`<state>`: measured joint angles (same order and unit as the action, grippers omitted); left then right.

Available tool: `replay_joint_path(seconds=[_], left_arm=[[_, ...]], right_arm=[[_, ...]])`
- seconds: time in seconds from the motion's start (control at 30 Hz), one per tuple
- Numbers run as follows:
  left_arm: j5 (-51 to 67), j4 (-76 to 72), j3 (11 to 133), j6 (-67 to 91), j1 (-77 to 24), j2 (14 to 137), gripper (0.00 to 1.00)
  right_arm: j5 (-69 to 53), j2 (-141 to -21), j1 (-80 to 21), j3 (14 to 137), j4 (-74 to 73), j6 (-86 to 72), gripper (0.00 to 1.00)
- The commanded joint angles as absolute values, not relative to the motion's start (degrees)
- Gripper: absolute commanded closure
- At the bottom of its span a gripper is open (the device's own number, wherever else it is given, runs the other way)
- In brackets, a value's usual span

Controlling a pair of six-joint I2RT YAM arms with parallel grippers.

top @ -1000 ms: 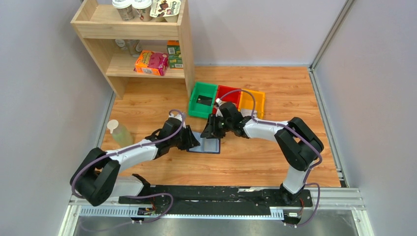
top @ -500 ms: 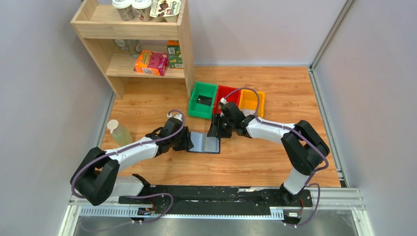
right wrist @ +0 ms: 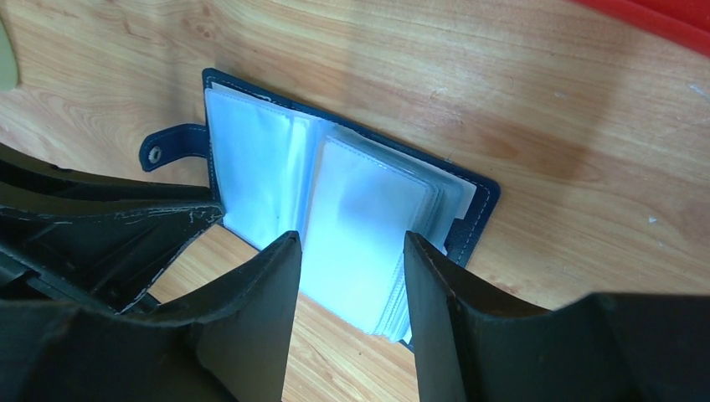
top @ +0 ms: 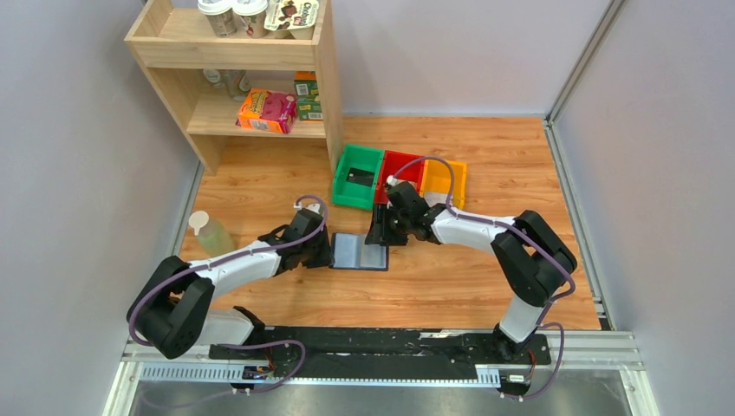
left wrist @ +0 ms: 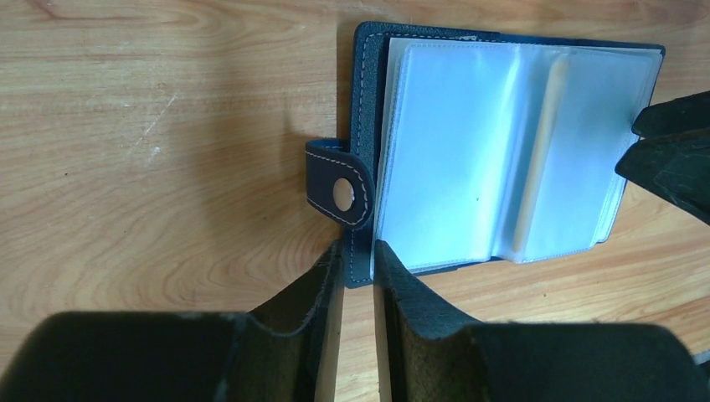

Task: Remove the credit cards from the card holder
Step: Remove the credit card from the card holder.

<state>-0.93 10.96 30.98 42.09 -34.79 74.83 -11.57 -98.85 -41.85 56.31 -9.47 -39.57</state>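
Note:
The card holder (top: 360,252) lies open on the wood table, navy cover down, clear blue-grey sleeves (left wrist: 452,151) facing up, snap strap (left wrist: 339,188) at its left. My left gripper (top: 322,253) is at its left edge. Its jaws stand almost closed, with the cover's edge strip between the tips (left wrist: 358,251). My right gripper (top: 379,236) is open and empty, its tips (right wrist: 352,239) astride the right stack of sleeves. A tan strip (left wrist: 536,159), perhaps a credit card's edge, shows in the middle sleeves. A dark flat card (top: 357,178) lies in the green bin.
The green bin (top: 347,192), red bin (top: 402,165) and yellow bin (top: 444,178) stand in a row just behind the holder. A wooden shelf (top: 251,121) with boxes stands at the back left. A pale bottle (top: 208,232) stands at the left.
My left gripper has slid left off the holder's left page to its edge. The holder now lies flatter and more uncovered. My right gripper has shifted slightly over the right sleeves.

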Motion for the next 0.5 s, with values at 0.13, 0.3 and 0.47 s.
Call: replay_joint_path(seconds=[0.13,0.3,0.47], left_arm=[[-0.4,10.5,29.7,43.3,-35.0,75.0,0.78],[2.8,9.2,29.5,44.1,-35.0,74.8,0.85],[4.2,8.2,29.0,44.5,-35.0,74.2,0.90]], right_arm=[[-11.6,-101.0,-43.0,58.7,-9.1,-39.0,0.50],[-13.3,-101.9,-43.5,59.6,-8.0,-39.0,0.50],[-15.6,-103.4,-44.1,62.5,-7.4,-38.8,0.50]])
